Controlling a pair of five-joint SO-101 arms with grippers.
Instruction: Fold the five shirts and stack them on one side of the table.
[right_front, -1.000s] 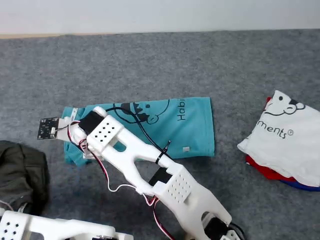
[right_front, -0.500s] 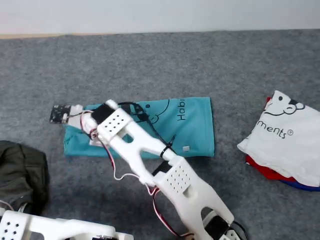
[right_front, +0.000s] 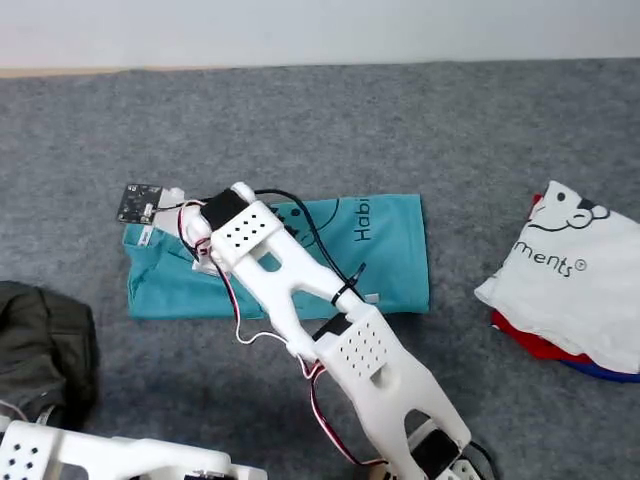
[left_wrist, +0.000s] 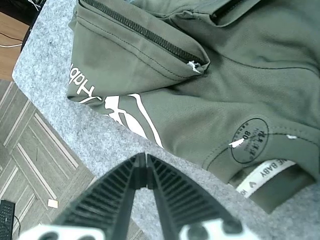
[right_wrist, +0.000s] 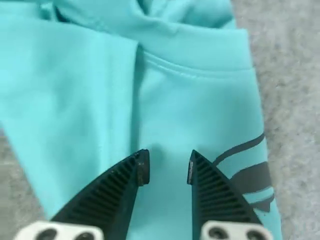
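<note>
A teal shirt (right_front: 365, 250) lies folded into a long strip in the middle of the grey table. My right gripper (right_wrist: 167, 167) hovers just over its left end (right_wrist: 195, 115), open by a narrow gap with nothing between the fingers. In the high view that arm's wrist (right_front: 240, 232) sits over the strip's left part. An olive shirt (right_front: 45, 350) lies crumpled at the front left. My left gripper (left_wrist: 145, 162) is shut and empty, over the table's edge beside the olive shirt (left_wrist: 225, 90). A white shirt (right_front: 575, 275) tops a pile at the right.
Under the white shirt show red (right_front: 530, 342) and blue (right_front: 605, 370) cloth. Part of the left arm is at the front left corner. Bare grey felt (right_front: 320, 120) stretches along the far side. Past the table's edge is a tiled floor (left_wrist: 30, 165).
The right arm has swung its wrist farther back and to the right over the teal shirt's left end. The left arm has kept still.
</note>
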